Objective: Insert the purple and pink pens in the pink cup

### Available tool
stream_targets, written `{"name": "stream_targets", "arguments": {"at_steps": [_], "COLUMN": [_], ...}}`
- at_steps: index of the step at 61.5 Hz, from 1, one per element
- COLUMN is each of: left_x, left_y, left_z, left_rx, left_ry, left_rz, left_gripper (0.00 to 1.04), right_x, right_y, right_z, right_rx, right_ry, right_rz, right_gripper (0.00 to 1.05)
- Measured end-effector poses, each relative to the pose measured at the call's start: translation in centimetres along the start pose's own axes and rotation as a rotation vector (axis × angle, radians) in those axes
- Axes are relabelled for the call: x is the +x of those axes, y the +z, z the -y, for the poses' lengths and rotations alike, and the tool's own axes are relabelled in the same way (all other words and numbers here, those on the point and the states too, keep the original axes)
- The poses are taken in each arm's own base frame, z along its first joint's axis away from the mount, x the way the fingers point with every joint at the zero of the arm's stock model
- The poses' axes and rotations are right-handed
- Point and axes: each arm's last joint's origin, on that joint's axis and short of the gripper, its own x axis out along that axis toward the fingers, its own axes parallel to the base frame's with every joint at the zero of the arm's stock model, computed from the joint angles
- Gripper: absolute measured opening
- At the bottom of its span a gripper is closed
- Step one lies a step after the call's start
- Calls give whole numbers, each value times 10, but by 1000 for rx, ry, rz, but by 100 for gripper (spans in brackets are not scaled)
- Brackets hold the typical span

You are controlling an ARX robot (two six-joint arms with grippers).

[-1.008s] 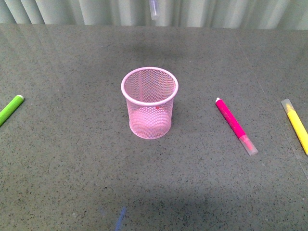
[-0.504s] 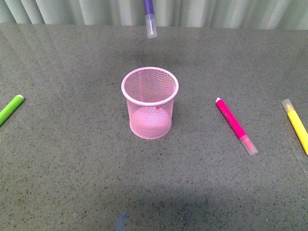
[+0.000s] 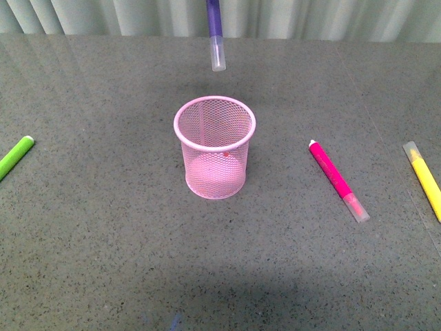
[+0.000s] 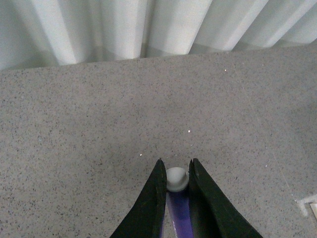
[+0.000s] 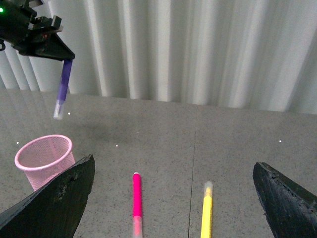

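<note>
Clamped in the left pincer (image 4: pixel 176 166), the purple pen (image 3: pixel 215 27) had sunk nearer the pink cup (image 3: pixel 215 172), likely about to enter.

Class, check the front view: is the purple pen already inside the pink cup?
No, the purple pen hangs in the air with its clear cap down, wholly above the rim of the cup.

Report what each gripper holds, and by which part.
Left gripper holds the purple pen by its white-plugged end, cap down. Right gripper is open, holding nothing.
</note>
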Motion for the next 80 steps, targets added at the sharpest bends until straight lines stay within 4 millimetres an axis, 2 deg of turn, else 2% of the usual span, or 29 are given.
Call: {"name": "stream_targets", "arguments": {"at_steps": [16,30,80], "left_x": [-6,-8,-20], "left_y": [-5,-17,-47], "left_z": [8,10,11], "left_rx": [10,29,43], "left_ry": [-30,-38,-40], "left_rz": [-13,-37,-106], "left_gripper": [6,6,6], "right_x": [0,0,0], "right_y": [0,0,0], "right_z": [0,0,0], "right_rx": [0,0,0], "right_ry": [0,0,0], "right_rz": [0,0,0], "right_gripper": [97,97,97]}}
